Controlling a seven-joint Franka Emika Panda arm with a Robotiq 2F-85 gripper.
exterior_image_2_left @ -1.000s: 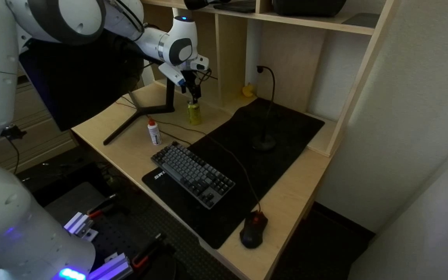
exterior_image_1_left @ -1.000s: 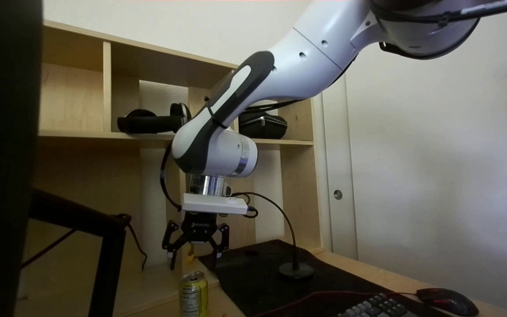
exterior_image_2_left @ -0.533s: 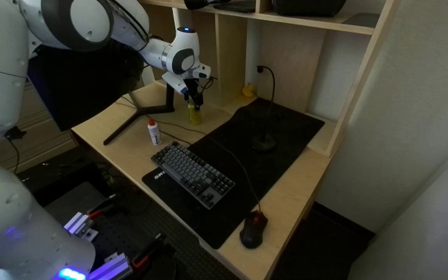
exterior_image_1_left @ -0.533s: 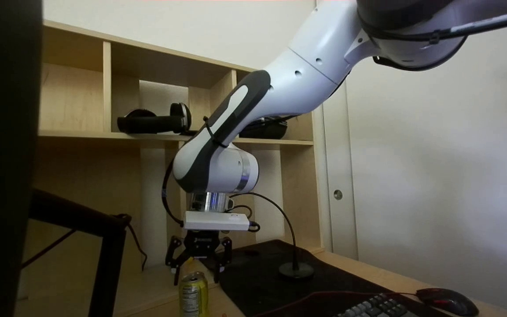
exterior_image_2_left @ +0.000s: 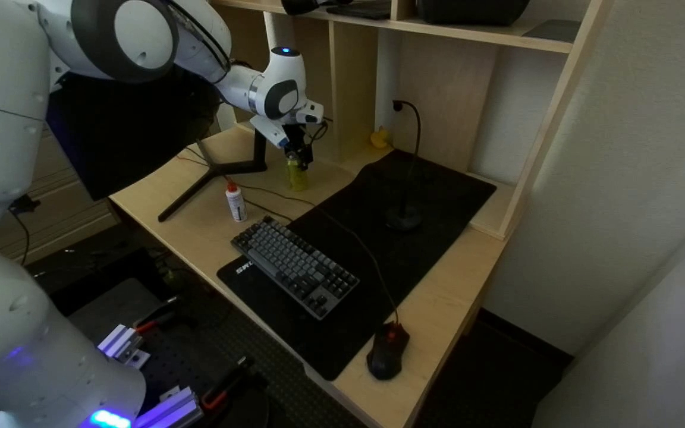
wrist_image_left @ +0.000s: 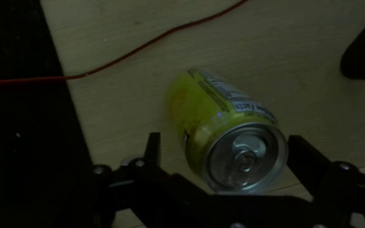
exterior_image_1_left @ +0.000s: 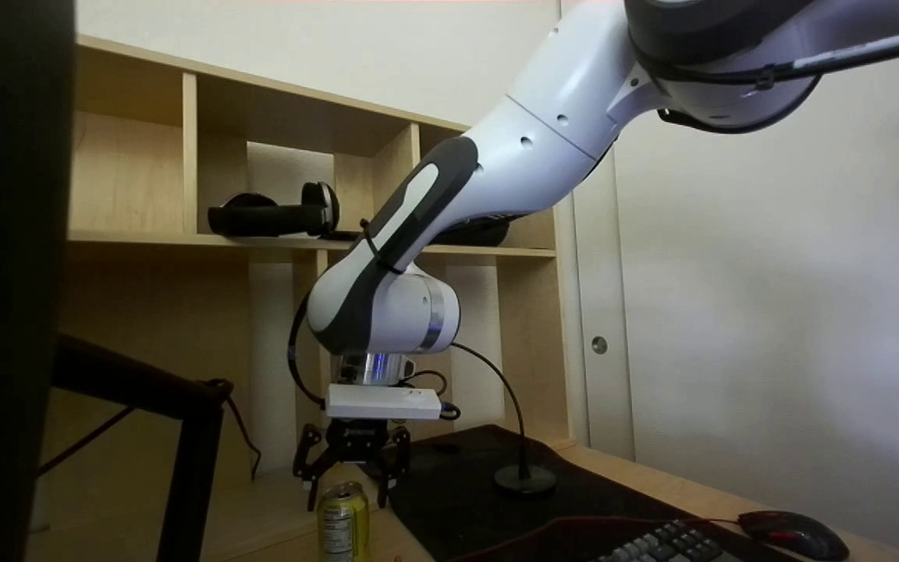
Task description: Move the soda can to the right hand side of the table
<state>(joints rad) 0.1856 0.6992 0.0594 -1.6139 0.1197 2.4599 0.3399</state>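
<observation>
The soda can (exterior_image_2_left: 298,178) is slim and yellow-green with a silver top. It stands upright on the tan tabletop (exterior_image_2_left: 458,279), beside the dark mat (exterior_image_2_left: 437,196), and shows in an exterior view (exterior_image_1_left: 342,531) at the bottom edge. My gripper (exterior_image_2_left: 299,161) points down over the can and is open, as an exterior view (exterior_image_1_left: 348,499) shows. In the wrist view the can (wrist_image_left: 204,101) lies between the spread fingers of the gripper (wrist_image_left: 224,137). There is a gap at the left finger; the right finger is very near the rim, and I cannot tell whether it touches.
The monitor stand (exterior_image_2_left: 238,168) and a white bottle with a red cap (exterior_image_2_left: 236,203) are near the can. A thin cable (wrist_image_left: 157,38) runs past it. The keyboard (exterior_image_2_left: 295,267), a gooseneck stand (exterior_image_2_left: 404,217) and the mouse (exterior_image_2_left: 388,353) lie farther right. Cubby shelving (exterior_image_2_left: 354,89) stands behind.
My gripper has come down, from above the can to a height where its fingertips are beside the can's top. It has stayed open. The can has not moved.
</observation>
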